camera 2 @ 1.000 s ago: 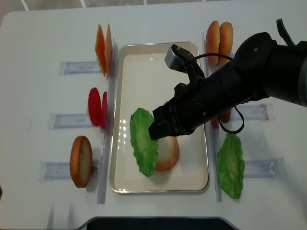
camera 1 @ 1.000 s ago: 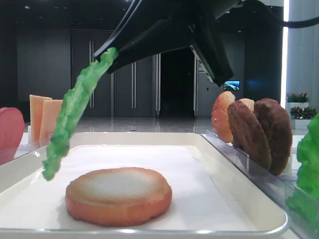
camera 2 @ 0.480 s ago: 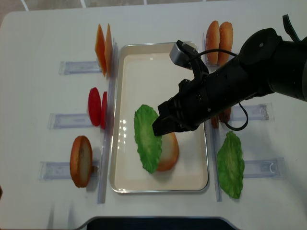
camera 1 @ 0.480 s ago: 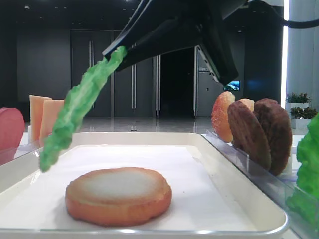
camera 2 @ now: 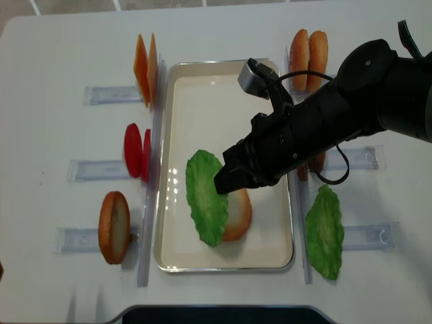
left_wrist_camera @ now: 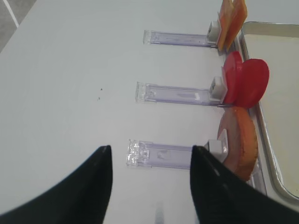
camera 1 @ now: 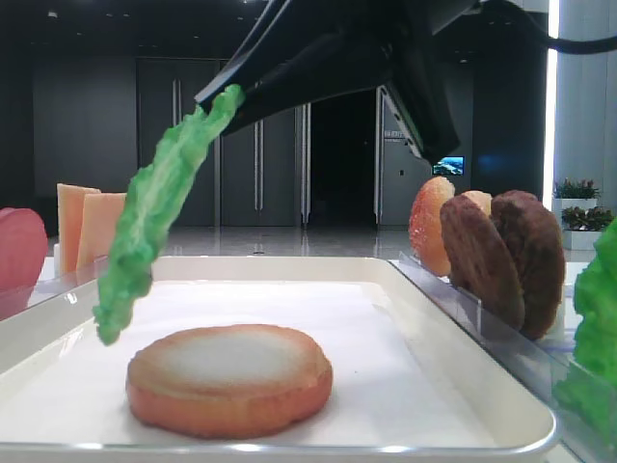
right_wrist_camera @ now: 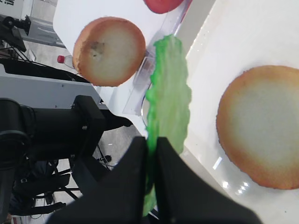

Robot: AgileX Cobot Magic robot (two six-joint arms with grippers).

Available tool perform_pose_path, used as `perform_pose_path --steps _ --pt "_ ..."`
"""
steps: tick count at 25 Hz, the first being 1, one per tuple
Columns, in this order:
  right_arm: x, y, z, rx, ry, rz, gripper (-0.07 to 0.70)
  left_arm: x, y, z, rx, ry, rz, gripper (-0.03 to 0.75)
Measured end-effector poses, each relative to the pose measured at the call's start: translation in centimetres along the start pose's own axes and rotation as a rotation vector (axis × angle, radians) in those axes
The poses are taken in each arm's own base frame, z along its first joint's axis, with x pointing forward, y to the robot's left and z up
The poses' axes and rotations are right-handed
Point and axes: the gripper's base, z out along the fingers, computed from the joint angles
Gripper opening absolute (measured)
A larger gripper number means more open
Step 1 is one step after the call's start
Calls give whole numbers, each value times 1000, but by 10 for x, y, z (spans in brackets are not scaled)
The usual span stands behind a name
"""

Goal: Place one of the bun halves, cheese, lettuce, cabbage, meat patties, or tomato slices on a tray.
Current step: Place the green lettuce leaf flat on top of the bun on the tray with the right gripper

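Drifting slightly rightward since a second earlier, the lettuce (camera 2: 206,197) hung pinched in the right gripper (camera 2: 224,181), overlapping the bun half (camera 2: 236,214), inside the tray's (camera 2: 223,265) rim.

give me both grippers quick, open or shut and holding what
Left gripper: open, fingers spread over the table, holding nothing.
Right gripper: shut on the lettuce, which hangs above the bun half on the tray.
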Motion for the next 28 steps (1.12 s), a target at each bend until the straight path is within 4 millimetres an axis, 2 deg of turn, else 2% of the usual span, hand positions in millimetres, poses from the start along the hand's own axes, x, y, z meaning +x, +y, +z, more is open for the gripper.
perform_pose_path --steps 4,12,28 --pt "0 -1 1 -3 4 -3 50 0 0 0 0 0 0 408" --pt "2 -15 15 -14 44 23 50 0 0 0 0 0 0 408" --pt "-3 -25 8 5 10 25 50 0 0 0 0 0 0 408"
